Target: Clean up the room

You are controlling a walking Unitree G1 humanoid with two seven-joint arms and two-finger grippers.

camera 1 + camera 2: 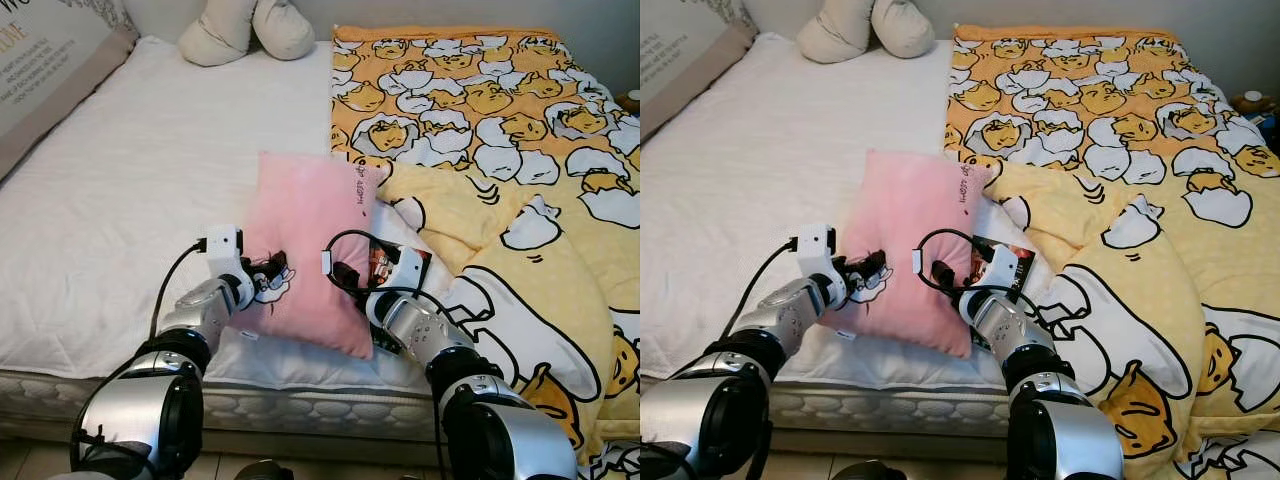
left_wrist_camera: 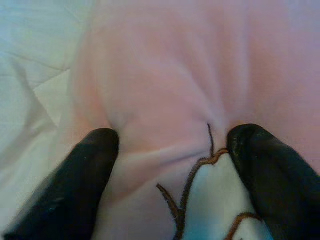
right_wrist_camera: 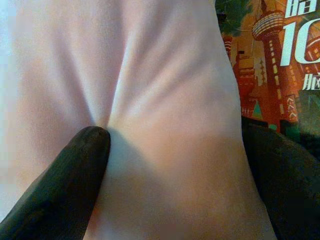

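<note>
Both hands, left hand (image 1: 262, 277) and right hand (image 1: 345, 277), pinch the pink pillow (image 1: 305, 245) bearing unreadable script.

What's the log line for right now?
left gripper: shut on pink pillow | right gripper: shut on pink pillow | location: bed | book: beneath pillow

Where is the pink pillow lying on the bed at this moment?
In the left eye view the pink pillow lies near the front edge of the bed, between the white sheet and the yellow blanket, with the left claw and right claw gripping it.
</note>
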